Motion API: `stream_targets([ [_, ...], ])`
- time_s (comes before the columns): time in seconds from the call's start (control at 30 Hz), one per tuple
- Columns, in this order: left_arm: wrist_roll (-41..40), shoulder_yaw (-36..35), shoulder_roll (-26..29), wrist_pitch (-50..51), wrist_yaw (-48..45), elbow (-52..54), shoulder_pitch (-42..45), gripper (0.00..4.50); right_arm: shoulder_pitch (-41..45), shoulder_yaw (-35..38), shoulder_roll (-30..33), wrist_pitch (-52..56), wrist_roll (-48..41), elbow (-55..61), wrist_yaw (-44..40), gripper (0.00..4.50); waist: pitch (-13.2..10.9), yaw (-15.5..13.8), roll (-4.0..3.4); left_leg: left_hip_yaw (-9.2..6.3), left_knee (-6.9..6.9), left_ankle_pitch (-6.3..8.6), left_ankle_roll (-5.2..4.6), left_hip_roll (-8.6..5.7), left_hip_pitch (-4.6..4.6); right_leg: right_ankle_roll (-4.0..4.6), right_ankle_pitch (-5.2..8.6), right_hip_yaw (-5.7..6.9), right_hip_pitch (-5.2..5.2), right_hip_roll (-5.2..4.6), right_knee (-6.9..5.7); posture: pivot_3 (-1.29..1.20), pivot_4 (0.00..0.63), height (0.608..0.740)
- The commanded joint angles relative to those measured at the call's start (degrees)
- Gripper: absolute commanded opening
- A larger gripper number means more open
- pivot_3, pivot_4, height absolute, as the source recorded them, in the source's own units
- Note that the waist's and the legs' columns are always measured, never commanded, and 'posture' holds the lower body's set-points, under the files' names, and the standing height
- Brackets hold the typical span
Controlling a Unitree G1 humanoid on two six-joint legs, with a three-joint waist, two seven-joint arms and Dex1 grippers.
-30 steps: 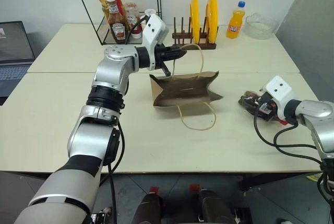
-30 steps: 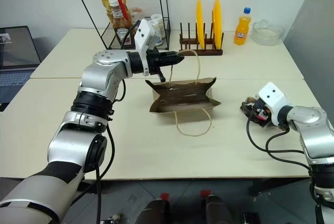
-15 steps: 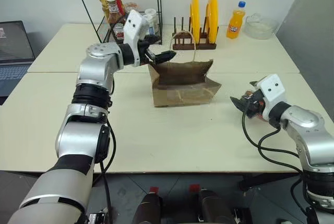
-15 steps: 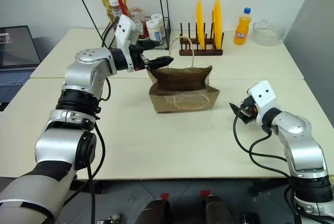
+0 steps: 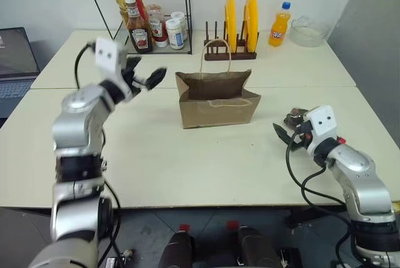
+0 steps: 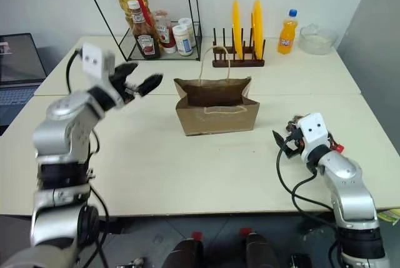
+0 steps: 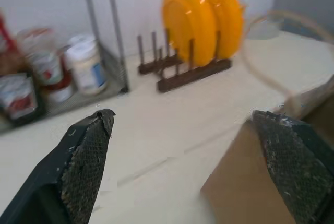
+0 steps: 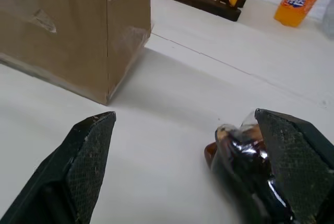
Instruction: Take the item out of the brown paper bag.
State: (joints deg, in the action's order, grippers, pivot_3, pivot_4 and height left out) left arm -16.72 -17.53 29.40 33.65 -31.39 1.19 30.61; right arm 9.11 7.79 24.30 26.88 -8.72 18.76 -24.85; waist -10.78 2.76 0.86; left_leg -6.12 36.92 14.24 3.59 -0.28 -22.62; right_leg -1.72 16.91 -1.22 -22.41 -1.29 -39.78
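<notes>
Two end effectors are in view, both with fingers spread wide and holding nothing. The brown paper bag [image 5: 217, 99] stands upright near the middle of the desk [image 5: 187, 155], mouth open upward, one loop handle raised above its rim, the other lying against its front face. The left end effector [image 5: 145, 78] hangs in the air to the left of the bag, well apart from it, pointing toward it. The right end effector [image 5: 289, 132] sits low over the desk to the right of the bag, its fingers directed toward the bag. The item [image 8: 245, 169], a dark cola bottle, lies on its side on the desk to the right of the bag, outside it, just beside the inner face of one finger of the right end effector; contact cannot be confirmed. Behind the bag stands a wooden rack with two yellow plates [image 5: 240, 15]. Behind and right of the bag stands an orange soda bottle [image 5: 280, 24]. Behind and left of the bag, a wire shelf holds ketchup bottles [image 5: 139, 30].
</notes>
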Motion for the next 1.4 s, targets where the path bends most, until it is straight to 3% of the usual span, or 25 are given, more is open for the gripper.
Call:
stream_targets([
  [0.03, 1.2, -4.0, -1.8, 0.1, 6.1, 11.0, -13.3, 4.48, -3.2, 0.9, -3.1, 0.0, -1.4, 4.5, 3.4, 4.50, 0.1, -0.1, -0.01, -0.02, 0.00, 0.00, 0.01, 0.02, 0.04, 0.00, 0.00, -0.10, 0.01, -0.06, -0.04, 0.00, 0.150, 0.740],
  [0.17, 3.1, -2.2, -6.1, -0.6, 10.7, 18.0, -27.5, 4.48, -6.8, 0.2, -7.4, 1.7, -2.5, 6.0, 6.4, 4.50, 0.1, -1.2, 0.12, 0.00, 0.07, 0.07, -0.11, -0.07, 0.11, 0.00, -0.01, -0.10, 0.16, -0.07, -0.04, 0.00, 0.150, 0.740],
  [0.43, 5.7, 8.4, -15.0, 1.5, 17.7, 28.4, -39.4, 4.48, -11.6, -3.5, -11.0, 4.2, -1.3, 10.4, 9.9, 4.50, 0.2, -1.8, 0.12, -0.01, 0.03, 0.08, -0.12, -0.09, 0.15, -0.01, 0.00, -0.06, 0.29, -0.07, 0.12, 0.00, 0.150, 0.740],
  [0.8, 6.7, 15.5, -20.2, 1.9, 22.2, 31.4, -44.8, 4.48, -15.0, -7.3, -13.5, 6.3, 0.1, 13.9, 14.2, 4.50, 0.4, -1.2, -0.17, 0.08, -0.05, 0.08, -0.13, -0.07, 0.24, -0.02, 0.02, 0.03, 0.31, 0.01, 0.18, 0.00, 0.150, 0.740],
  [1.13, 9.4, 14.8, -18.3, -1.2, 22.9, 32.9, -48.3, 4.48, -17.2, -10.4, -12.7, 7.1, 1.4, 14.9, 14.5, 4.50, 0.5, -1.2, -0.22, 0.07, -0.13, 0.09, -0.13, -0.06, 0.24, -0.02, 0.05, 0.07, 0.35, 0.07, 0.38, 0.00, 0.150, 0.740],
  [1.4, 6.6, 13.2, -21.3, 1.3, 24.6, 38.7, -56.7, 4.48, -17.1, -12.6, -10.7, 7.8, -1.2, 14.8, 10.0, 4.50, 0.6, -0.8, -0.32, 0.10, -0.23, 0.10, -0.14, -0.03, 0.23, -0.12, 0.12, 0.06, 0.39, 0.09, 0.67, 0.00, 0.150, 0.740],
])
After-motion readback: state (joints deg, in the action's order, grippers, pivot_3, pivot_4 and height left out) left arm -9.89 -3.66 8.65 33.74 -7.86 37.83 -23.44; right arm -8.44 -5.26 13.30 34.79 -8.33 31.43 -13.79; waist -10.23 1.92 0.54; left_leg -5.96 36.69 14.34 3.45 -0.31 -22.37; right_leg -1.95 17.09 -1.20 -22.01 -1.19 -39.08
